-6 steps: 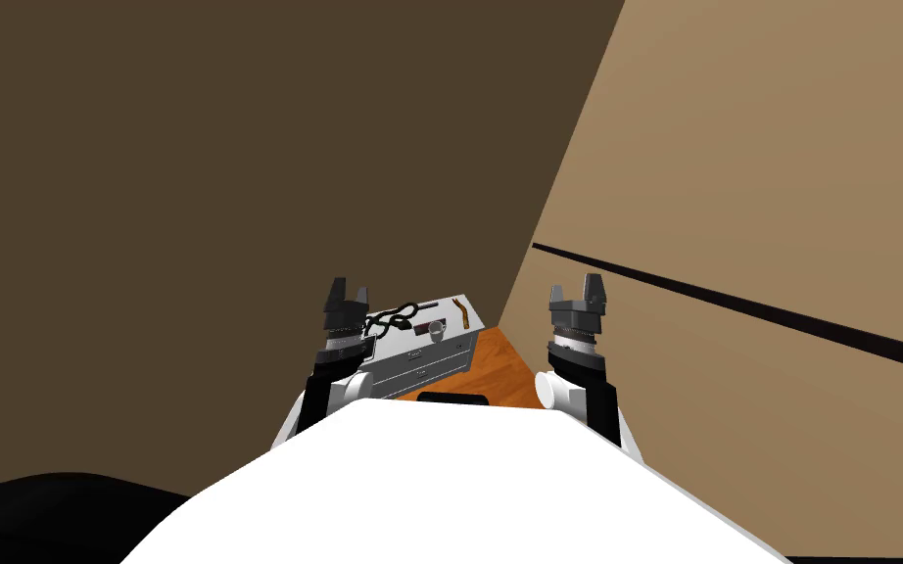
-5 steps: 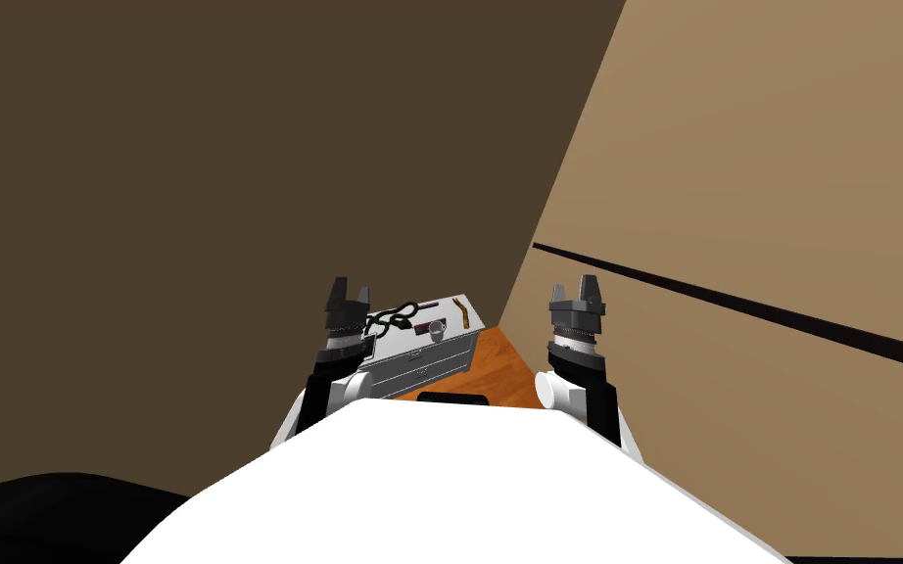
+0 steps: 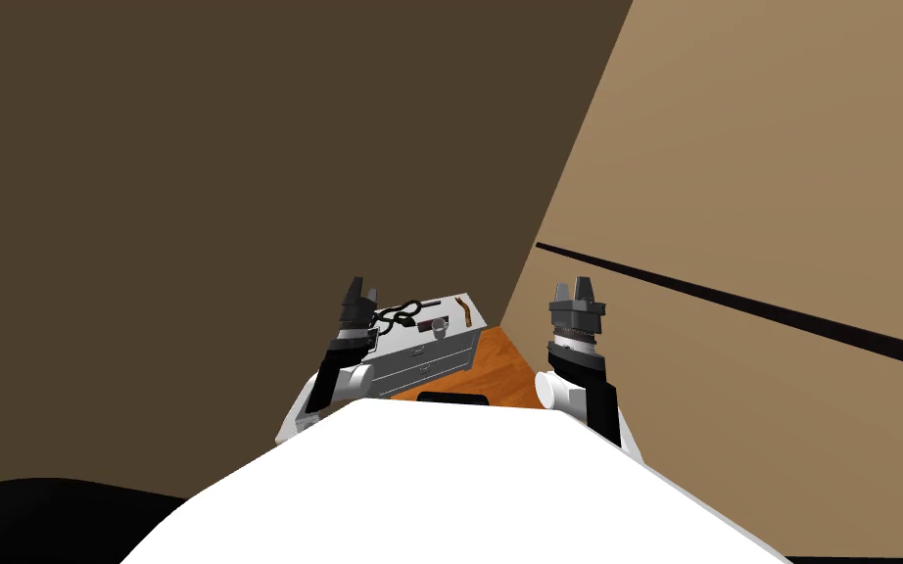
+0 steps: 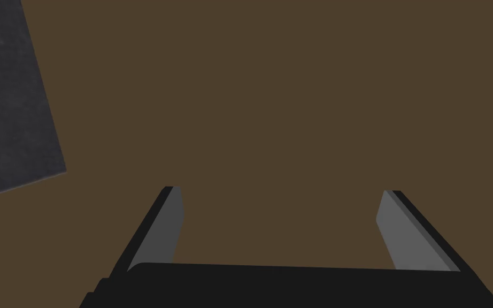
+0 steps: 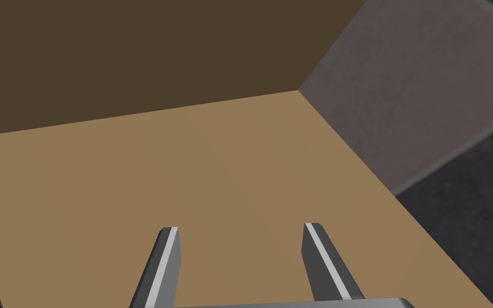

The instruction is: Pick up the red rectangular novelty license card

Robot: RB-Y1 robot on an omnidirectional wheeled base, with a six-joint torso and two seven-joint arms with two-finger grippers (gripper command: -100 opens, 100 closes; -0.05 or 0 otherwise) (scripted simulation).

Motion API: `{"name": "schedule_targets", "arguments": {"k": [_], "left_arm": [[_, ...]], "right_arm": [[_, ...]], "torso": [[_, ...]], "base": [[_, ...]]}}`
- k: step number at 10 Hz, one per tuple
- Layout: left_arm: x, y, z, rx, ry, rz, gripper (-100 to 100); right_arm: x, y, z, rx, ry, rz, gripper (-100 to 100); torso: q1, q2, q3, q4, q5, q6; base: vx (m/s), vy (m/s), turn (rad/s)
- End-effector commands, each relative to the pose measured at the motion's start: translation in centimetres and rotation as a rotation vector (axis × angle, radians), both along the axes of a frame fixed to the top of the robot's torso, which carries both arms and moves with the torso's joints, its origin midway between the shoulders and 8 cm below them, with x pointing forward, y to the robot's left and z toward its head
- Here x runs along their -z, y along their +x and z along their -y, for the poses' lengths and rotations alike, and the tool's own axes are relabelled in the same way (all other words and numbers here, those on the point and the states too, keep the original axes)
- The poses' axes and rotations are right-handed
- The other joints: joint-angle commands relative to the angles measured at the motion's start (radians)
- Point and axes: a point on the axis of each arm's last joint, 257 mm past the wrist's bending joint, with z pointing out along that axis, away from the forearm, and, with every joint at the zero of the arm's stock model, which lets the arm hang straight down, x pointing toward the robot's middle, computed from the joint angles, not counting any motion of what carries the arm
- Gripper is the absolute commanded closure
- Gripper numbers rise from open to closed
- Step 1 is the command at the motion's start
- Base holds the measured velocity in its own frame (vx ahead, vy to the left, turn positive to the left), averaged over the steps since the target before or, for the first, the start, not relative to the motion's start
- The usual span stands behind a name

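A low grey dresser (image 3: 418,364) stands against the dark brown wall, ahead and slightly to my left. On its top lie a black coiled cord (image 3: 397,315), a small grey cup (image 3: 438,325), a thin gold-brown piece (image 3: 463,311) and a small dark reddish flat piece (image 3: 424,325) beside the cup, too small to read as the card for sure. My left gripper (image 3: 359,292) is raised at the dresser's left end, left of the cord, open (image 4: 280,190) and facing the brown wall. My right gripper (image 3: 574,289) is raised to the right of the dresser, open (image 5: 240,227).
The dresser sits in a corner where the dark brown wall meets a tan wall (image 3: 783,196) with a dark horizontal strip (image 3: 734,296). Orange wood floor (image 3: 494,367) shows between the dresser and the tan wall.
My left arm has swung inward to the right, and its gripper has turned and now sits over the dresser's left end. The right arm has held still. The head view shifted slightly.
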Motion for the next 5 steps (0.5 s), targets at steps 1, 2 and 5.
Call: {"name": "schedule_targets", "arguments": {"k": [1, 2, 5], "left_arm": [[1.4, 1.9, -0.7, -0.003, 0.007, -0.052, -100], [1.5, 2.3, -0.7, -0.002, 0.004, -0.061, -100], [3.8, 5.4, -1.6, -0.011, 0.001, -0.144, -100]], "right_arm": [[0.0, 0.0, 0.0, 0.0, 0.0, 0.0, 0], [0.0, 0.0, 0.0, 0.0, 0.0, 0.0, 0], [0.0, 0.0, 0.0, 0.0, 0.0, 0.0, 0]], "torso": [[0.0, 0.0, 0.0, 0.0, 0.0, 0.0], [0.0, 0.0, 0.0, 0.0, 0.0, 0.0], [0.0, 0.0, 0.0, 0.0, 0.0, 0.0]], "base": [[-0.046, 0.008, 0.085], [-0.037, 0.008, 0.025], [-0.031, 0.014, 0.045]]}}
